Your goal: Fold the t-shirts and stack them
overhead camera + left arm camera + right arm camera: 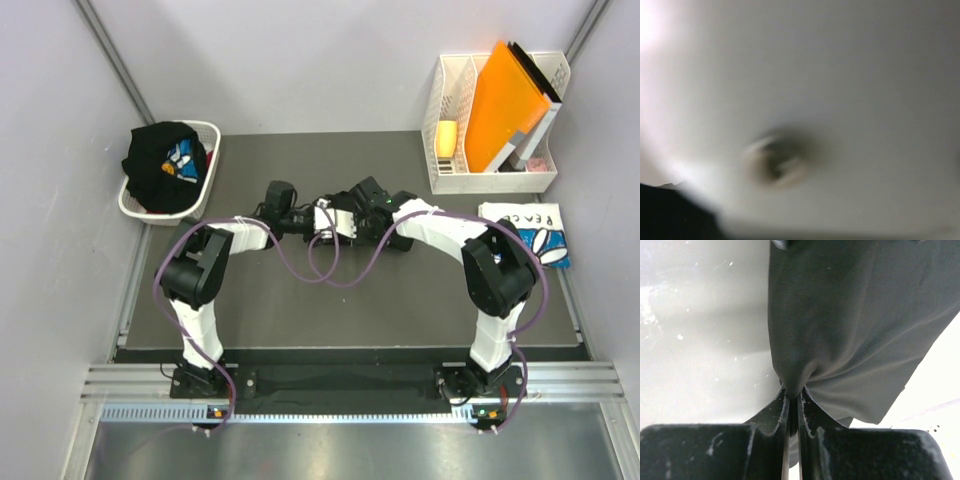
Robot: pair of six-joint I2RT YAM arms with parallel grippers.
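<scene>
My right gripper is shut on a bunched fold of a dark t-shirt, which hangs from the fingertips in the right wrist view. From above, both grippers meet over the middle of the dark mat, left gripper facing right gripper. The held cloth is hard to pick out against the mat there. Another black t-shirt with a blue and white print is heaped in the white basket. A folded white t-shirt with blue print lies at the right. The left wrist view is a blur and shows only part of one black finger.
A white desk organiser with an orange folder stands at the back right. The dark mat covers the table between pale side walls. Purple cables loop below the two wrists.
</scene>
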